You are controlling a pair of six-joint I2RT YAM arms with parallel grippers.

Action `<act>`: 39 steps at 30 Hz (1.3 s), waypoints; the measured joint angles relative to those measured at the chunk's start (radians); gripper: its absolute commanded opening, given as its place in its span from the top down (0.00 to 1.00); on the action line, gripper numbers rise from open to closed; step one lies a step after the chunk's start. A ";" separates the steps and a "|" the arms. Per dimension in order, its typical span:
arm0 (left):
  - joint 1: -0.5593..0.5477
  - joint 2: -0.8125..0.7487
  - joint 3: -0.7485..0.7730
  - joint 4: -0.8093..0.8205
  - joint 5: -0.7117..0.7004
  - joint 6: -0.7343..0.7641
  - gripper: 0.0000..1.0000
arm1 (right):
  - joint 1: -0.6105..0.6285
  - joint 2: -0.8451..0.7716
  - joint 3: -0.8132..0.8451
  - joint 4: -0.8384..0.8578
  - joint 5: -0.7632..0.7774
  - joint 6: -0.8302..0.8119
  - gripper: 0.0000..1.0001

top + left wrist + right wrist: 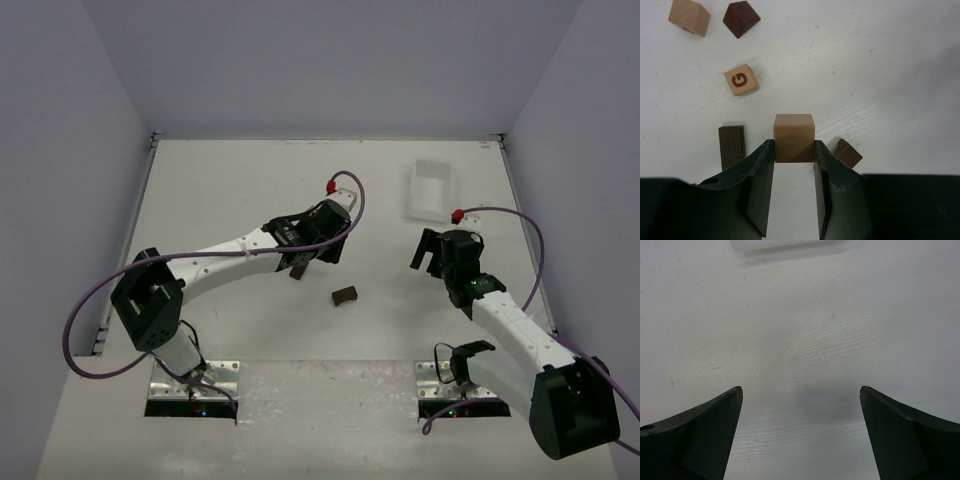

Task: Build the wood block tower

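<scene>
With the left gripper (793,144) clamped on a tan block (793,127) and the right gripper (801,390) apart, the shallow pinch risked a slip.

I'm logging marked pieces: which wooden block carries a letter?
The tan cube just beyond the dark plank: it alone shows a G; the others' visible faces look plain, but for part of a dark mark on the tan block beyond it.
</scene>
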 measured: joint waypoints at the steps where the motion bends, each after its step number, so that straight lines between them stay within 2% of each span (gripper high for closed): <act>1: -0.009 -0.002 0.000 0.003 0.007 0.008 1.00 | 0.000 0.000 0.000 0.000 0.000 0.000 0.01; 14: -0.162 -0.005 -0.001 0.080 0.164 0.218 1.00 | 0.000 0.000 0.000 -0.001 0.006 0.006 0.01; 21: -0.180 -0.004 -0.001 0.099 0.291 0.319 1.00 | 0.000 -0.006 0.000 -0.001 0.010 0.006 0.01; 39: -0.180 0.027 -0.044 0.046 0.151 0.241 1.00 | 0.000 0.006 0.000 -0.001 0.011 0.006 0.01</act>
